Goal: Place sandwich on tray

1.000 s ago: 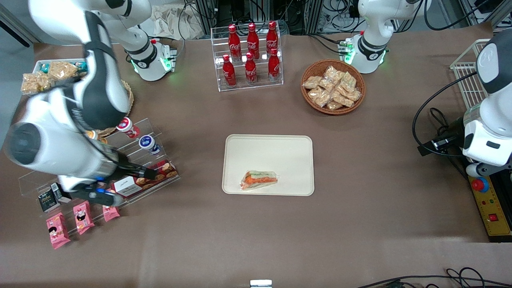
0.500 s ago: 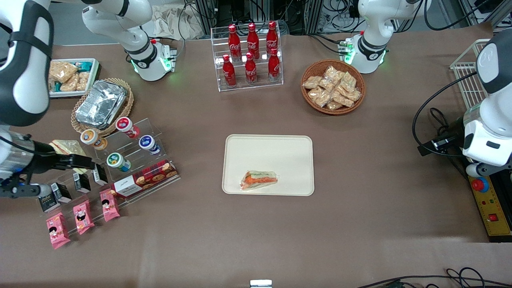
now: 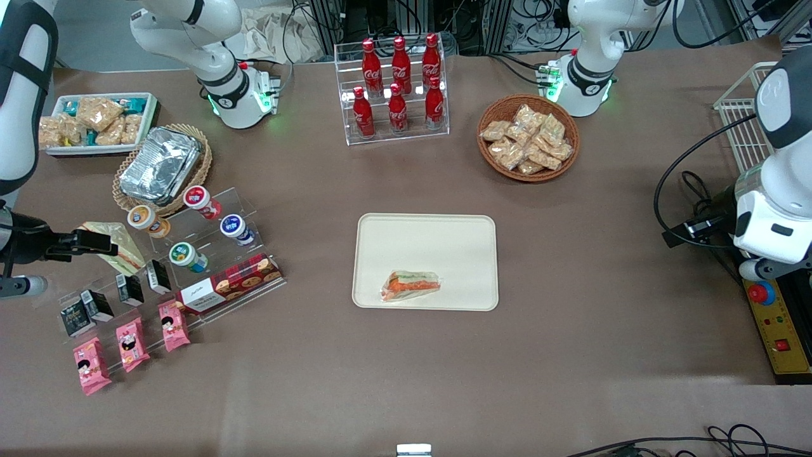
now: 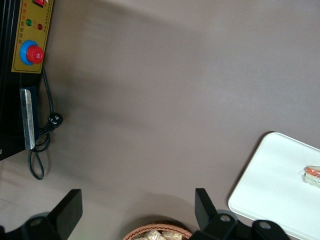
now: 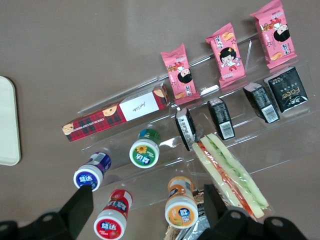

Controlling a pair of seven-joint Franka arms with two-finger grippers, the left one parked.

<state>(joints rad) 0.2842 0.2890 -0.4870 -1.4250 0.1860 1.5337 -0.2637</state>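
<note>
Sandwich [image 3: 411,285] lies on tray [image 3: 425,235]. Claw [image 3: 95,242] released, empty, above the other wedge [image 5: 230,174]; sinking lower risks knocking it or the rack [image 3: 209,238].

Right arm pulled back toward its end of the table, gripper [image 3: 104,244] now off the plaid cookie box [image 3: 229,285] and over the second wrapped sandwich [image 3: 117,244], uncovering the foil containers [image 3: 160,165] and snack bin [image 3: 95,122].
</note>
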